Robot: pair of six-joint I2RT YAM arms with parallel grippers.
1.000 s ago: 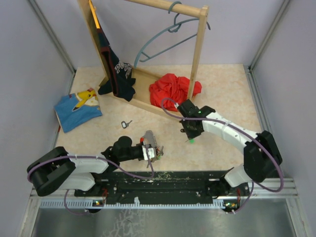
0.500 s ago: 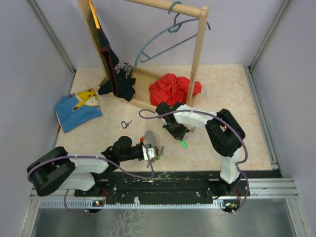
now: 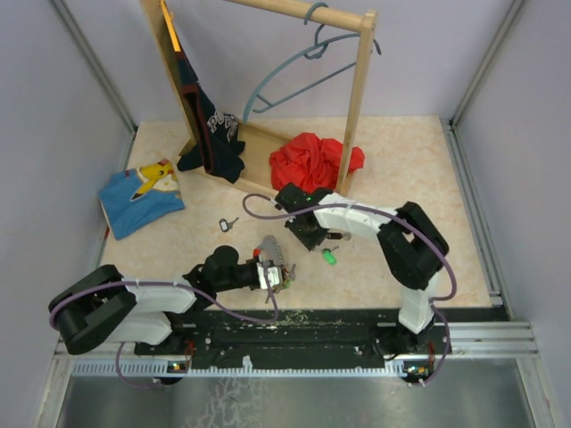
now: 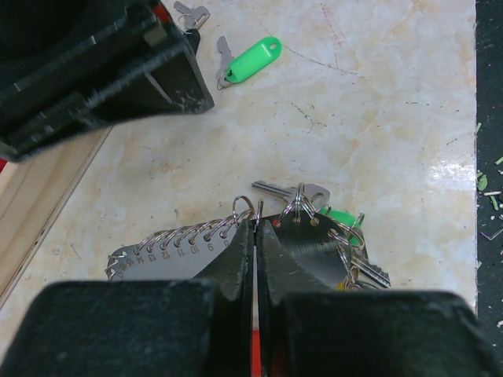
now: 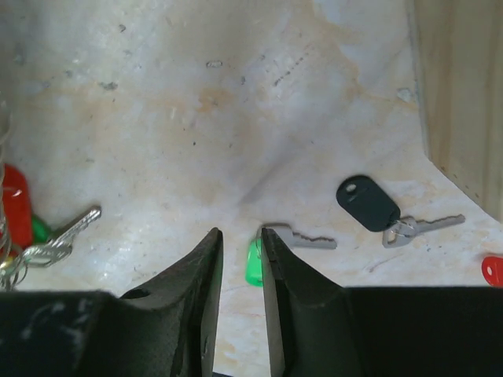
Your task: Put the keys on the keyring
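You are clamping the keyring [image 4: 196, 234] in your left gripper [image 4: 255, 228] (some keys [image 4: 277, 188] are hanging on it already) while your right gripper [image 5: 242, 232], narrowly parted and empty, is hovering over a loose green key [image 4: 250, 58] on the table [image 4: 377, 118].

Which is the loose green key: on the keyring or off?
Off: the green key lies flat on the table, apart from the keyring.

A wooden rack [image 3: 359, 89] stands at twelve o'clock with a grey hanger [image 3: 312, 51] and a navy shirt [image 3: 214, 134]. Red cloth [image 3: 308, 160] lies bunched at its foot; a blue shirt [image 3: 138, 196] lies at ten o'clock.
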